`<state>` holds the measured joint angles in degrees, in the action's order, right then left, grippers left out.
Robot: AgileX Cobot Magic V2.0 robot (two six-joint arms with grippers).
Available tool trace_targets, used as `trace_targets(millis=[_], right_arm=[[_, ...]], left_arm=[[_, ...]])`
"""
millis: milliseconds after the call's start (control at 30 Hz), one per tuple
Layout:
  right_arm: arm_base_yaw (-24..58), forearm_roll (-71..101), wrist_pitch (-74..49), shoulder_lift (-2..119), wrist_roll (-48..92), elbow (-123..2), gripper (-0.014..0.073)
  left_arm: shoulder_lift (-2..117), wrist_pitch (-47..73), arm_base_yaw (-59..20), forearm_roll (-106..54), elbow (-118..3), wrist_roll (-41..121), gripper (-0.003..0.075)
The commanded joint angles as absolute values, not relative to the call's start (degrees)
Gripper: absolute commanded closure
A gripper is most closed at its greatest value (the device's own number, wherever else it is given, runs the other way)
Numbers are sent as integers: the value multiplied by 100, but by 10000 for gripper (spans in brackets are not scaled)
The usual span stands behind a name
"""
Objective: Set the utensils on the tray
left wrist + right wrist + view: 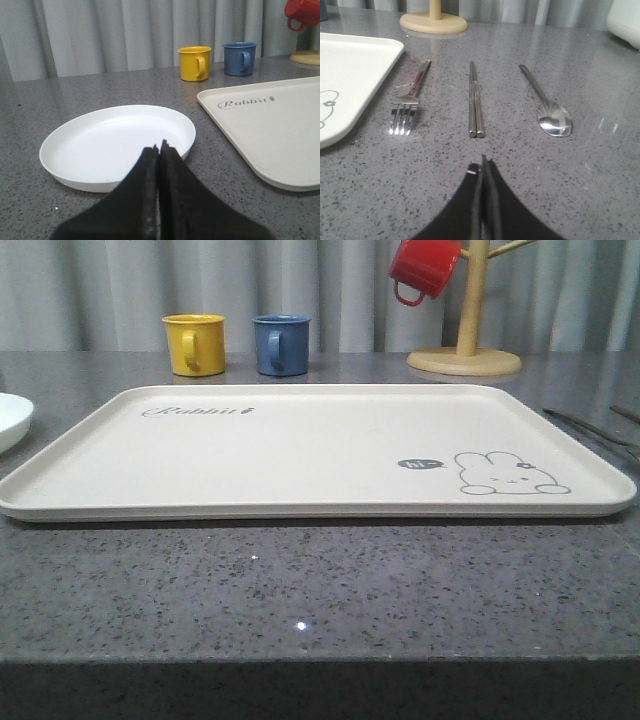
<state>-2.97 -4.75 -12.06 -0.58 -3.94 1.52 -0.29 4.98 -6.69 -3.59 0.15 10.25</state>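
Nearest in the left wrist view, the left hand (159, 150) is clenched with its two dark fingers pressed flat together and nothing between them; it hangs just over the near rim of a round white plate (90, 150) that lies on the grey speckled desk (30, 110); to one side of the plate, apart from it, lies a corner of the cream tray (280, 135) with the word "Rabbit" in script; farther back stand a yellow mug (195, 63) and a blue mug (240, 58), near each other but not touching, before a pale curtain (110, 35).

In the right wrist view, the right hand (482, 162) is likewise clenched on nothing, fingers closed tip to tip above the bare desk; just beyond it three utensils lie side by side on the desk, apart from one another and all off the tray: a fork (410, 100) with its tines toward the hand, nearest the tray's edge; a pair of chopsticks (475, 100) lying close together in the middle; a spoon (547, 107) with its bowl toward the hand; beyond them sits the round wooden base of a mug stand (434, 22).

From the front, the tray lies flat across the middle of the desk with nothing on it, a grey rabbit drawing (510, 475) near its right end; the plate peeks in at the left edge; behind stand the two mugs, and a red mug (424, 268) hangs on the stand.
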Motion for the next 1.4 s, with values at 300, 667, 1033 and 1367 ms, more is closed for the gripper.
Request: trace_targets(millis=[300, 667, 1033, 1367], right_arm=[[-344, -553, -756, -165, -356, 87, 650], [-344, -553, -756, -165, -356, 87, 650], [-344, -553, -756, -165, -356, 87, 650], [-344, -553, -633, -165, -356, 87, 650]], left_arm=[[-152, 55, -650, -423, 28, 956, 738], [-152, 55, -650, -423, 28, 956, 738], [-152, 55, -650, -423, 28, 956, 738], [-152, 0, -650, -423, 28, 956, 738]])
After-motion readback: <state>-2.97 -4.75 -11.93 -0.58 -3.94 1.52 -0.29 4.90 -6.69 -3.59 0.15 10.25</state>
